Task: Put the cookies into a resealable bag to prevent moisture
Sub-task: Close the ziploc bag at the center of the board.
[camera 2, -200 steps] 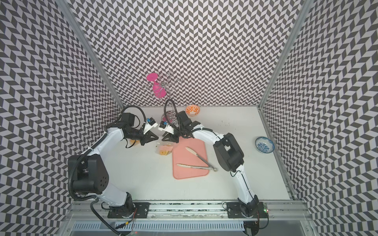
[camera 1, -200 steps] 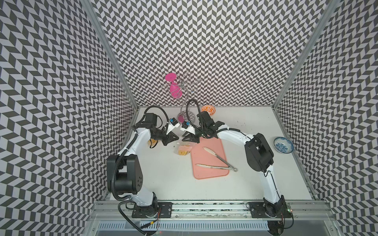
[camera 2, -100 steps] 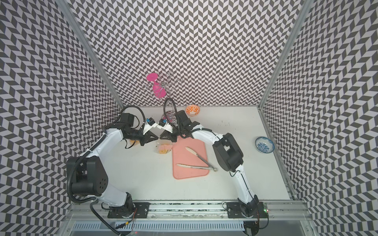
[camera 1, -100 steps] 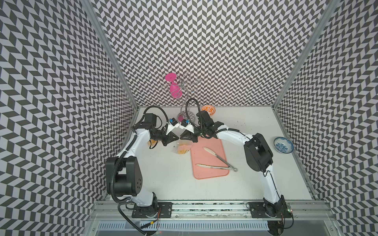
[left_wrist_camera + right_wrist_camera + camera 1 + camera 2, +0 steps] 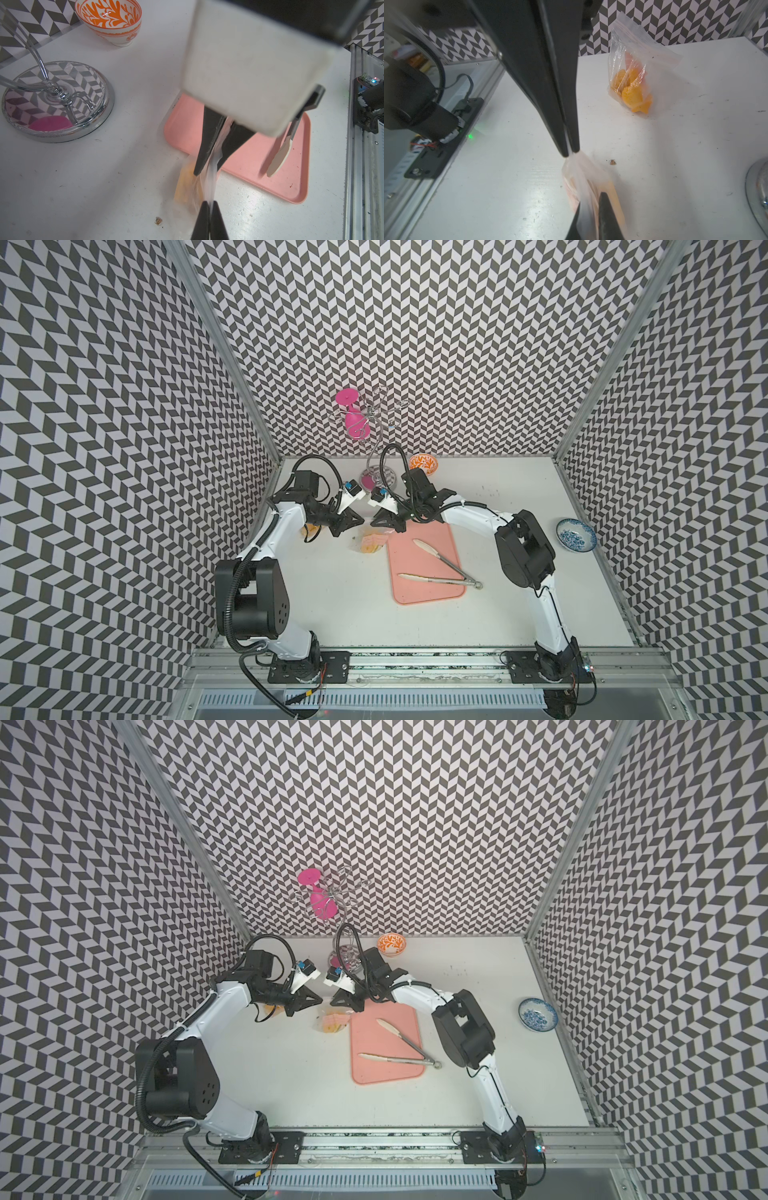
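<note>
A pink board (image 5: 419, 593) lies mid-table (image 5: 353, 614) with splayed tongs (image 5: 444, 563) on it. An orange bowl (image 5: 422, 463) sits at 12 o'clock. Just beside it, at 11, a wire stand (image 5: 386, 477) carries a hanging pink glass (image 5: 353, 423). A blue bowl (image 5: 576, 534) sits at 3.

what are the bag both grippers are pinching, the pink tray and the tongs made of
Pinched bag: thin clear plastic film, glossy, creased. Pink tray: probably matte plastic or silicone, uniform colour, rounded corners. Tongs: shiny metal arms, likely steel; cream tips look like plastic or silicone.

Lab robot cell: chevron walls (image 5: 415, 344), alu rail (image 5: 424, 660).
</note>
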Motion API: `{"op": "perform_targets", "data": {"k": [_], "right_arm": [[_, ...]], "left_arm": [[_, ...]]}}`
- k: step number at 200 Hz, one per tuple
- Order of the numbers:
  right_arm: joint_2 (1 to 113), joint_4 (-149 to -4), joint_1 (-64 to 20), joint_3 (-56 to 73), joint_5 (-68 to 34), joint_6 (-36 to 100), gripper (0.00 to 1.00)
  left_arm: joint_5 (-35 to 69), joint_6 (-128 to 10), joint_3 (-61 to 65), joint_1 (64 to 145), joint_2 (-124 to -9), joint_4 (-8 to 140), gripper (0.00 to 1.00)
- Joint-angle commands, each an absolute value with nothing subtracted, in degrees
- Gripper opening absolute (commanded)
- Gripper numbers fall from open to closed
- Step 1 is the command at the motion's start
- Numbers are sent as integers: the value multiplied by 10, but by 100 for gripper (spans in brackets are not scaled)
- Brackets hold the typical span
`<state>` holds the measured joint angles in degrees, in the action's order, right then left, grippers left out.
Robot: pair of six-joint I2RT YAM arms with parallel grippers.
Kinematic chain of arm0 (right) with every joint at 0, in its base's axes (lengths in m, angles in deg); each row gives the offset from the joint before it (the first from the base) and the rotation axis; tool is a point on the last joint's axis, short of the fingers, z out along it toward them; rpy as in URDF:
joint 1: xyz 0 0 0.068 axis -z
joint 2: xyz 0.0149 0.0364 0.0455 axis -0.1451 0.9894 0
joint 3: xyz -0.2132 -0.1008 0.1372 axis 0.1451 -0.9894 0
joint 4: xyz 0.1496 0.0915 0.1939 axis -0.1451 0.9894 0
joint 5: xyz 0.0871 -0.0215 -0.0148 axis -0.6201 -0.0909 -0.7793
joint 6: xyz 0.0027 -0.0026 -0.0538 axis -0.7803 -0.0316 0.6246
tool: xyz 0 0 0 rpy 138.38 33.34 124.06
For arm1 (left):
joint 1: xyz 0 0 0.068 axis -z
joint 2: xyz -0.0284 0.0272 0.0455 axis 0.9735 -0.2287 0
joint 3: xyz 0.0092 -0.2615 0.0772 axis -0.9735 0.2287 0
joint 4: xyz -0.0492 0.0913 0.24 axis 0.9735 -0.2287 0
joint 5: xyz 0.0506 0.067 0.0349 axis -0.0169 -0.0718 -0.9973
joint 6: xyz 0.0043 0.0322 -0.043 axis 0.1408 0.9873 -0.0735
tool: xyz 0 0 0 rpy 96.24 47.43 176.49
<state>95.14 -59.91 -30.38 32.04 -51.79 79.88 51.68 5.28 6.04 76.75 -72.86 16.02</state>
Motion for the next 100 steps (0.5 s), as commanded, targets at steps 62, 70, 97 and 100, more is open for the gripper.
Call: {"op": "perform_targets", "data": {"k": [62,70,97,100], "right_arm": [[923,-619,-281,292,-530,798,10],[920,-622,-278,288,-529,795,10],[917,-620,-272,286,-529,790,0],[917,-620,-271,287,-529,790,0]], "left_arm": [[523,58,66,767,-711,168,0],[522,58,67,767,-712,168,0],[521,57,68,767,-713,168,0],[521,57,68,767,-713,169,0]]}}
